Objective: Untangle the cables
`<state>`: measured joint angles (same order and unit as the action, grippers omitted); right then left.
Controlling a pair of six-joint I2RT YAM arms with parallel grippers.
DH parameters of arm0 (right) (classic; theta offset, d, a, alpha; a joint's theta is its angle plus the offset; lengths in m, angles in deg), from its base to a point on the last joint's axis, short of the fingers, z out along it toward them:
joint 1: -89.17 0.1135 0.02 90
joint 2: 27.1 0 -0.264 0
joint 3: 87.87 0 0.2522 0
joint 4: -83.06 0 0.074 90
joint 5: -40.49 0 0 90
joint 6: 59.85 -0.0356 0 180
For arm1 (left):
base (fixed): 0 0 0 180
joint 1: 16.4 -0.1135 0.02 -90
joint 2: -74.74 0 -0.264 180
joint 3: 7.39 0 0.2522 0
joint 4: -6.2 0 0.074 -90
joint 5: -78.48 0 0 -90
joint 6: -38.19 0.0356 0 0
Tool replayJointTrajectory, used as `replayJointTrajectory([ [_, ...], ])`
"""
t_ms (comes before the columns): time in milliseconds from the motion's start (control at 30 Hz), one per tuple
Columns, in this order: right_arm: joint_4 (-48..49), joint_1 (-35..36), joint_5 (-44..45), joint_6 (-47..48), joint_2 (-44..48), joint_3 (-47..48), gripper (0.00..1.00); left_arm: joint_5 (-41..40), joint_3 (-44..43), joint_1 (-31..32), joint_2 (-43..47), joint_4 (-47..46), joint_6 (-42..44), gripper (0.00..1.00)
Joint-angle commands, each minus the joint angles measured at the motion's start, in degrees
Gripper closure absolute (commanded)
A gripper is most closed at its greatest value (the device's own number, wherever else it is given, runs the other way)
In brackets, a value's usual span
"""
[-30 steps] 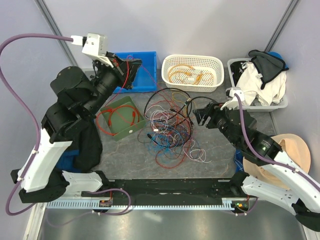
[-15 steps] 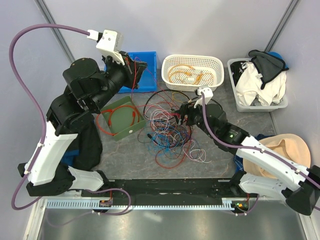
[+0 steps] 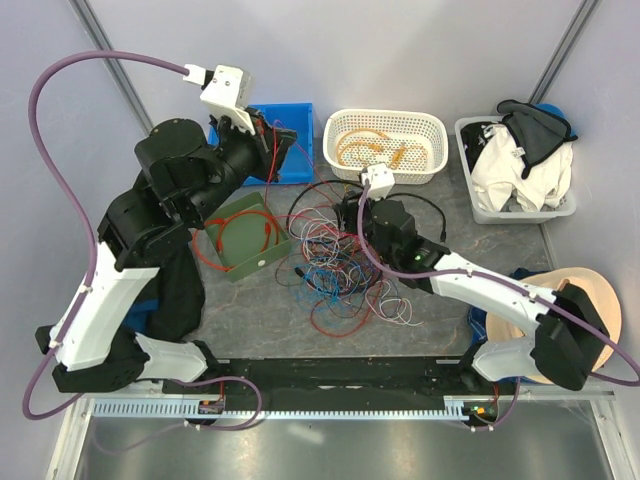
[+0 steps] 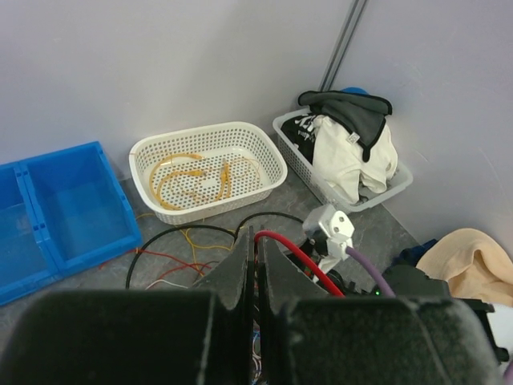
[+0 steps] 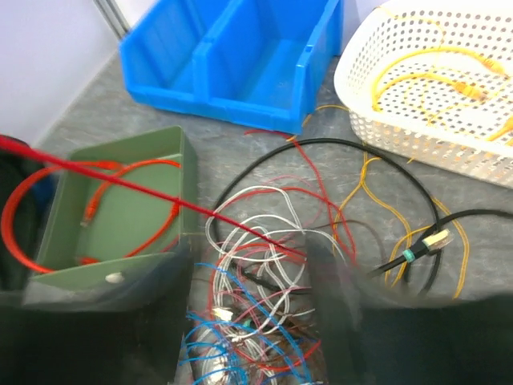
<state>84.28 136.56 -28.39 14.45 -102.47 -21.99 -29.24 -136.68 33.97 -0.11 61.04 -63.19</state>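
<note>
Top external view: the cables (image 3: pixel 338 262) form a loose tangle of thin red, blue, white, black and yellow wires, looped over one another at the centre of the table (image 3: pixel 250 315). One black loop and several yellow strands spread from its 12 o'clock edge.

The left gripper (image 3: pixel 275 135) is raised at 11 o'clock from the tangle, above the blue bin (image 3: pixel 290 160). In the left wrist view its jaws are pressed together on a single red cable (image 4: pixel 290 250). This cable runs taut down into the tangle, passing above the green tray (image 3: pixel 262 262) at 9 o'clock.

The right gripper (image 5: pixel 252 245) is positioned over the 12 o'clock part of the tangle. Its jaws stand well apart and hold nothing, and white and red loops lie below the gap. The white basket (image 3: pixel 432 150) sits at 1 o'clock.
</note>
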Motion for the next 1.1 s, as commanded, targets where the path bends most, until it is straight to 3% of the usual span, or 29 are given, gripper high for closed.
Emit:
replayJointTrajectory([
  [0,4.4,0.2,2.7,1.9,-1.4,5.6,0.70,-0.5,1.4,0.0,2.3,-0.5,2.4,0.98],
  [33,2.3,0.2,3.7,1.8,-1.0,7.6,0.79,-0.8,2.6,0.0,2.5,-0.4,2.4,0.98],
  [67,0.9,0.2,5.7,1.9,-0.1,8.9,0.98,-1.6,3.5,0.0,3.0,-0.6,2.2,0.98],
  [333,-20.9,0.2,9.9,2.9,2.3,34.4,1.00,-2.1,25.9,0.0,9.2,-13.4,-1.9,0.98],
  [633,-39.8,0.2,9.1,4.5,-5.0,67.7,1.00,-0.7,36.1,0.0,11.2,-25.2,-3.7,0.98],
  [733,-40.1,0.2,9.7,3.8,-3.5,65.8,1.00,0.0,40.6,0.0,12.1,-30.7,-4.4,0.94],
  [800,-40.9,0.2,10.3,2.9,-2.8,63.0,1.00,0.6,43.7,0.0,12.4,-33.7,-4.7,0.86],
  [833,-41.0,0.1,10.8,2.4,-1.8,61.6,1.00,0.6,44.4,0.0,12.4,-34.1,-4.9,0.75],
  [1000,-39.9,0.2,11.8,0.6,1.6,51.5,1.00,1.6,47.4,0.0,12.4,-33.7,-5.6,0.59],
  [1067,-39.1,0.1,12.5,0.6,3.4,47.8,1.00,1.8,48.2,0.0,12.4,-33.3,-5.8,0.43],
])
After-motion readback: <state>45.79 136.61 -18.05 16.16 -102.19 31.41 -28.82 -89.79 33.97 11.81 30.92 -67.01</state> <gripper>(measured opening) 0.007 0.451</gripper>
